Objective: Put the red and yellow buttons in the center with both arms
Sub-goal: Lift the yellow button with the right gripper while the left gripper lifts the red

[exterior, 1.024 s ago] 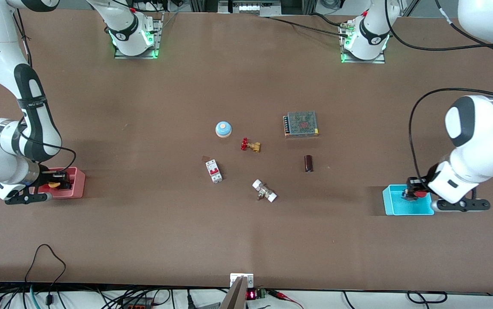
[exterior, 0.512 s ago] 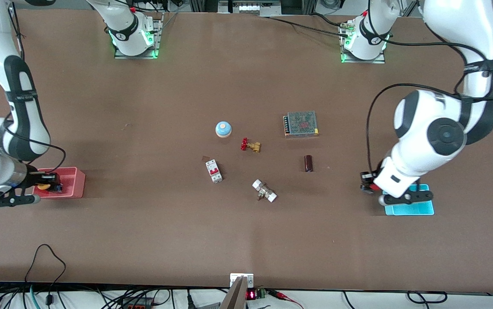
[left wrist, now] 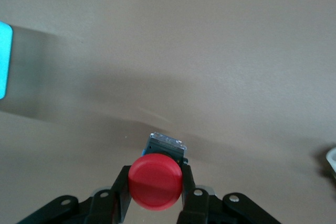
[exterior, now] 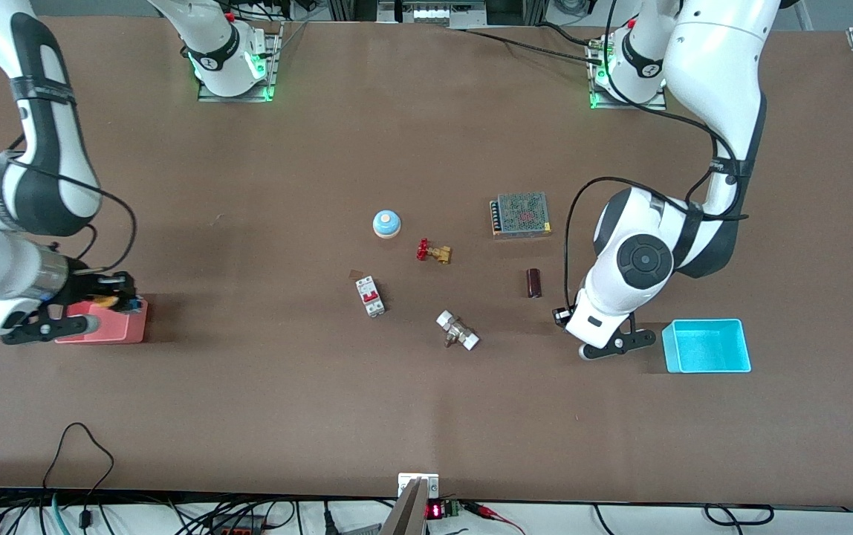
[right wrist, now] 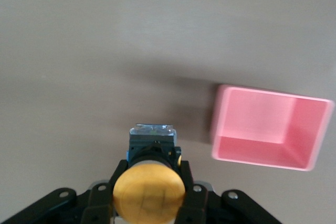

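Observation:
My left gripper [left wrist: 156, 184] is shut on the red button [left wrist: 156, 180], its red cap between both fingers. In the front view this gripper [exterior: 562, 316] hangs over bare table between the cyan bin [exterior: 706, 346] and the dark cylinder [exterior: 534, 282]; the wrist hides the button there. My right gripper [right wrist: 149, 188] is shut on the yellow button [right wrist: 149, 191]. In the front view it [exterior: 120, 291] holds the yellow button [exterior: 105, 301] over the pink bin's [exterior: 111, 328] edge. The brown table center [exterior: 415, 293] has several things on it.
Around the center lie a blue-domed button [exterior: 386, 223], a brass valve [exterior: 433, 253], a circuit breaker [exterior: 370, 296], a white fitting [exterior: 458, 331] and a meshed power supply [exterior: 521, 214]. The pink bin [right wrist: 268, 129] is empty.
The left arm has lifted the red button out of the cyan bin and carried it toward the middle. The right arm has raised the yellow button from the pink bin.

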{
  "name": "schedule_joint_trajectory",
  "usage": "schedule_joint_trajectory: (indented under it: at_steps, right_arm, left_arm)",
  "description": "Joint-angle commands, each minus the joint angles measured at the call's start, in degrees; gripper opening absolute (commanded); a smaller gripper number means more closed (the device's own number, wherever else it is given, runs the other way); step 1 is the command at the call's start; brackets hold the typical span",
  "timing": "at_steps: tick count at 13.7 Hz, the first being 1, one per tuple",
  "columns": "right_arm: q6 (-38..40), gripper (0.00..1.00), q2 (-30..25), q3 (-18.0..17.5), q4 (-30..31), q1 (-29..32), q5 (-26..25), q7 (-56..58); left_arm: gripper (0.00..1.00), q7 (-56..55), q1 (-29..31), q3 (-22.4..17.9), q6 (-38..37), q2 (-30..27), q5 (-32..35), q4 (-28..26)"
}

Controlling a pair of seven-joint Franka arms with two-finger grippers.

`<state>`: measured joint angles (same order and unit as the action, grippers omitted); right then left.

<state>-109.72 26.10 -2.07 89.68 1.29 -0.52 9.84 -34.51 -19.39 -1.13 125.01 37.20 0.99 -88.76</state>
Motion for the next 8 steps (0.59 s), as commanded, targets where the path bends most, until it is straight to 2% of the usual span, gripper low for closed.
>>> schedule_joint_trajectory:
  at_steps: [1, 3, 5, 8]
  right_arm:
    - [-0.3, 0.39, 0.4, -0.5, 1.3, -5.5, 0.7, -5.2]
    - [-0.5, 0.39, 1.9, -0.6, 1.5, -9.5, 0.7, -10.7]
    - [-2.7, 0.39, 2.4, -0.6, 3.8, -11.7, 0.8, -11.4]
    - [-8.9, 0.39, 2.4, -0.6, 9.2, -12.6, 2.0, -13.9]
  left_arm:
    - [0.21, -1.2, -0.3, -0.6, 1.0, 1.5, -1.0, 0.5]
    - [0.21, -1.3, -0.3, -0.6, 2.7, 2.0, -1.0, 0.2]
    - [0.25, -1.3, -0.3, -0.5, 3.1, 3.0, -1.0, 0.1]
    - [0.42, -1.3, -0.3, -0.6, 3.8, 3.8, -1.1, 0.0]
